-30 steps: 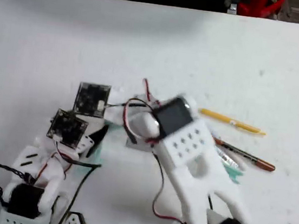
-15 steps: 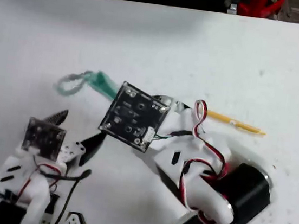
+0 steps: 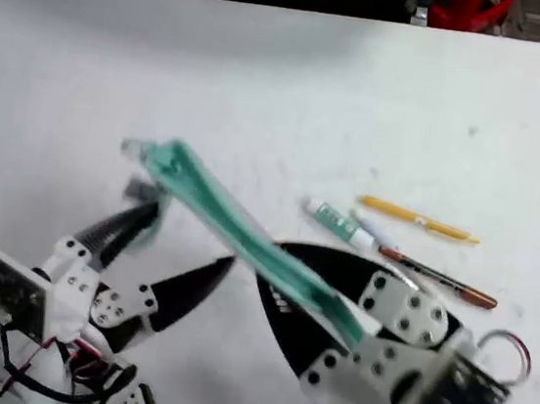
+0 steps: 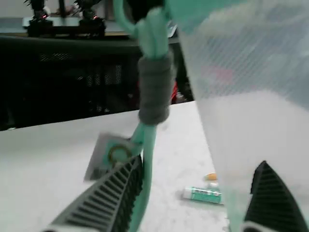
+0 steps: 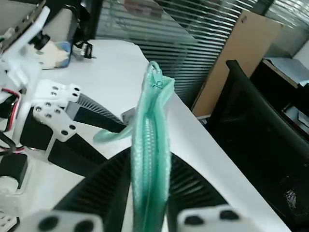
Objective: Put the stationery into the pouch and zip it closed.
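No legible text; glue stick point(image 3: 338, 222) label blurred.

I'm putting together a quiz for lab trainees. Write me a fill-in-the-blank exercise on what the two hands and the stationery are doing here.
1. The right hand grips the ____.
2. The left hand is ____, its jaws wide apart.
3. The pen farthest from both hands is ____.
4. The pencil lies on the ____.

Missing words: pouch; open; yellow; table.
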### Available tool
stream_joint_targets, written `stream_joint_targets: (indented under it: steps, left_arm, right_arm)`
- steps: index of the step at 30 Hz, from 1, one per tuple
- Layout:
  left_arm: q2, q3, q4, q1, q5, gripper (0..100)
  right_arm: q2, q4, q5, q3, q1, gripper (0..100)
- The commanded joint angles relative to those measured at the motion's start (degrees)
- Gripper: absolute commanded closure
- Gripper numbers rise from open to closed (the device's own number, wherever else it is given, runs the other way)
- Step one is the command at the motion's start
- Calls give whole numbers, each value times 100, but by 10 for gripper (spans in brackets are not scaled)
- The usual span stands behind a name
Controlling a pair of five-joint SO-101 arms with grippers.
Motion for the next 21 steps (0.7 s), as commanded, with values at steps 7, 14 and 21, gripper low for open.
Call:
stream_joint_targets:
  steps: [7, 14, 21]
  left_arm:
    - [57, -202, -422, 286, 123, 646]
    - [31, -237, -387, 330, 114, 645]
    - [31, -246, 132, 338, -1055, 641]
  right_arm:
    - [-593, -31, -53, 26, -585, 982]
    - [-822, 277, 0, 18, -1191, 982]
    - [-1086, 400, 264, 18, -1200, 982]
